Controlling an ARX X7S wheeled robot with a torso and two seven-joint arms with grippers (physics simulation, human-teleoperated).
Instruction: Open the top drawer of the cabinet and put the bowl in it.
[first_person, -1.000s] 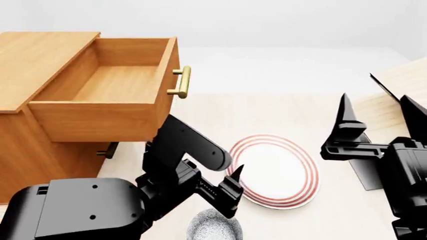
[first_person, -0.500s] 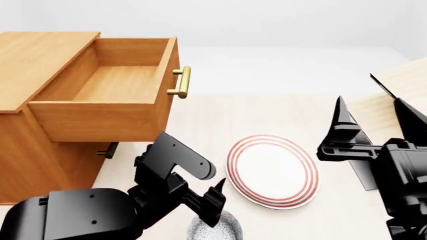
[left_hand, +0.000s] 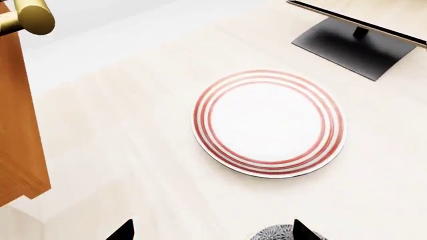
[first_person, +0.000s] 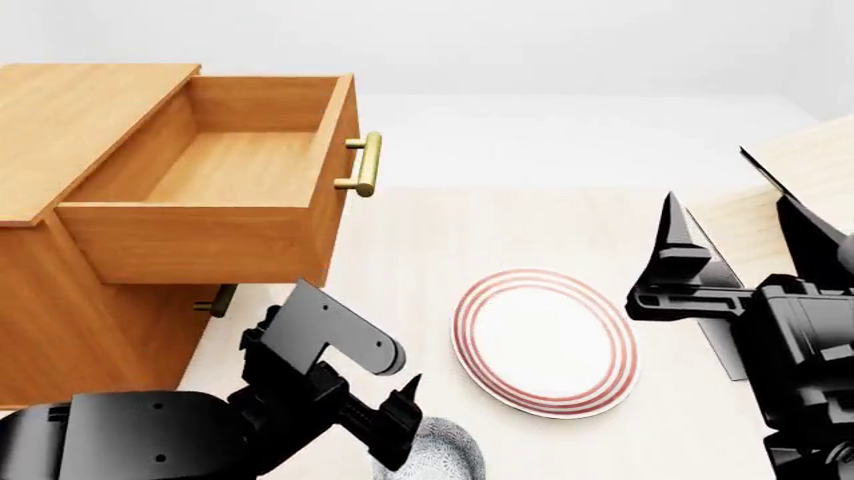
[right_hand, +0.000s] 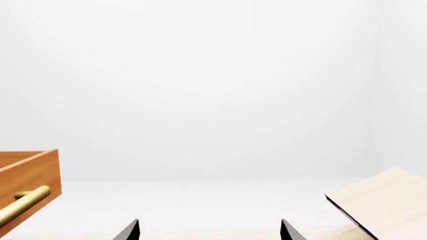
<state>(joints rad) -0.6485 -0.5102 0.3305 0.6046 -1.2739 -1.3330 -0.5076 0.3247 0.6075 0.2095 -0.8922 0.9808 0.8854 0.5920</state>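
My left hand (first_person: 400, 425) hangs low over the surface (first_person: 427, 250), with the bowl (first_person: 434, 455) just beside its fingertips, on the near side. The plate (first_person: 545, 340) lies ahead and to the right of that hand, between my two hands. The cabinet (first_person: 67, 130) stands to its left, and the top drawer (first_person: 214, 180) juts out above and ahead of it. My right hand (first_person: 734, 235) is raised well to the right, just before the rack (first_person: 801, 160).
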